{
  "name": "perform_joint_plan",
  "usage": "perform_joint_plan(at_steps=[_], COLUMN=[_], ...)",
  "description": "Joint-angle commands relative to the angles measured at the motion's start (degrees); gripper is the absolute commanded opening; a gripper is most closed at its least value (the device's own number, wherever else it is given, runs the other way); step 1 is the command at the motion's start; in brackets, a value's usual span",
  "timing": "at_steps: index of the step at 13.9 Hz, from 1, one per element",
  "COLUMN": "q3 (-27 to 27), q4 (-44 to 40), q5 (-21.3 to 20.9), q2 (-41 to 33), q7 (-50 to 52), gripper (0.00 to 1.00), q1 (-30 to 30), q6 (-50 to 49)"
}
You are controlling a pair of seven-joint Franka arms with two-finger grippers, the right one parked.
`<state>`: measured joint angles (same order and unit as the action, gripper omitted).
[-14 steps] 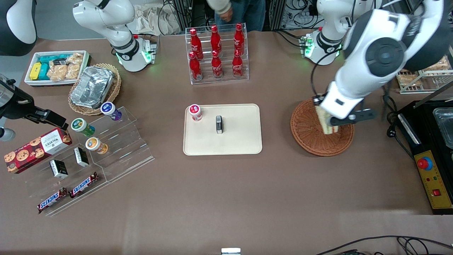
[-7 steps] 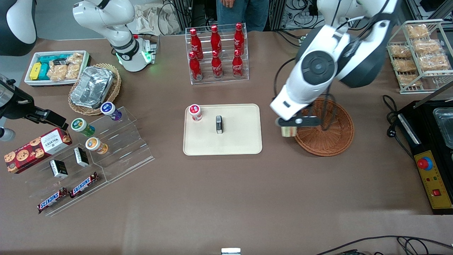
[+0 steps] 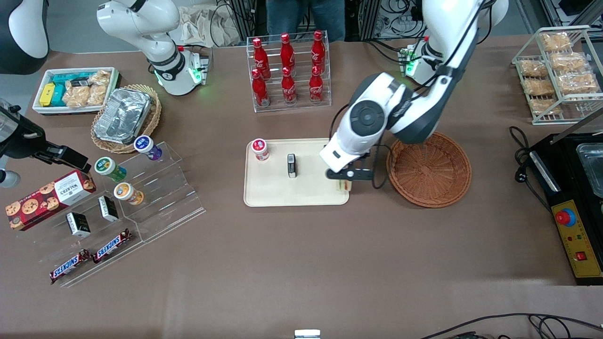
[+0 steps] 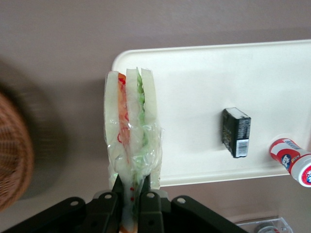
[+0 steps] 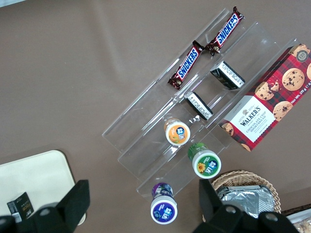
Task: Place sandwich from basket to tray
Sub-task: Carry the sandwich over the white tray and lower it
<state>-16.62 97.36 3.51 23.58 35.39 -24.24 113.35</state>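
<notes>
My left gripper point(image 3: 345, 178) hangs over the corner of the cream tray point(image 3: 311, 190) that is nearest the basket, on the side nearer the front camera. It is shut on the sandwich point(image 4: 130, 127), a plastic-wrapped wedge of pale bread with green and red filling, pinched at its narrow end between the black fingers point(image 4: 151, 200). In the front view only a sliver of the sandwich point(image 3: 343, 185) shows under the wrist. The round reddish-brown basket point(image 3: 428, 169) stands beside the tray, toward the working arm's end, with nothing in it. The tray point(image 4: 204, 92) lies below the sandwich.
On the tray stand a small black box point(image 3: 292, 165) and a red-capped cup point(image 3: 259, 149). A rack of cola bottles point(image 3: 288, 70) stands farther from the camera than the tray. Toward the parked arm's end is a clear stepped shelf point(image 3: 141, 197) with cups and snack bars.
The gripper has carried the sandwich out of the basket and sideways toward the parked arm's end, from over the basket to over the tray's corner. The basket now holds nothing.
</notes>
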Motion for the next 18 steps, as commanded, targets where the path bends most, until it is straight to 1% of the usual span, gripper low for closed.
perform_joint_plan(at_steps=[1, 4, 5, 7, 8, 9, 10, 11, 15, 17, 18], q3=[0.71, 0.80, 0.89, 0.97, 0.97, 0.97, 0.97, 0.97, 0.80, 0.80, 0.62], q4=[-0.33, -0.06, 1.07, 2.31, 3.70, 4.50, 4.59, 4.51, 4.42, 4.16, 4.16], q5=[-0.87, -1.40, -2.62, -8.05, -10.08, -10.88, -10.89, -10.81, -9.84, -9.92, -9.84], q2=[2.86, 6.82, 6.83, 6.74, 6.39, 6.13, 5.78, 5.60, 3.23, -0.01, -2.55], q7=[3.53, 4.51, 4.60, 8.09, 10.46, 12.05, 12.24, 12.94, 12.95, 11.98, 9.89], gripper=[0.00, 0.00, 0.00, 0.00, 0.00, 0.14, 0.82, 0.99, 1.00, 1.00, 0.99], q1=[-2.30, -3.27, -3.71, -3.89, -3.71, -3.71, -3.19, -2.49, -0.11, 1.55, 3.22], q6=[3.80, 8.37, 8.73, 8.73, 8.73, 8.73, 8.30, 8.29, 6.55, 1.91, -2.30])
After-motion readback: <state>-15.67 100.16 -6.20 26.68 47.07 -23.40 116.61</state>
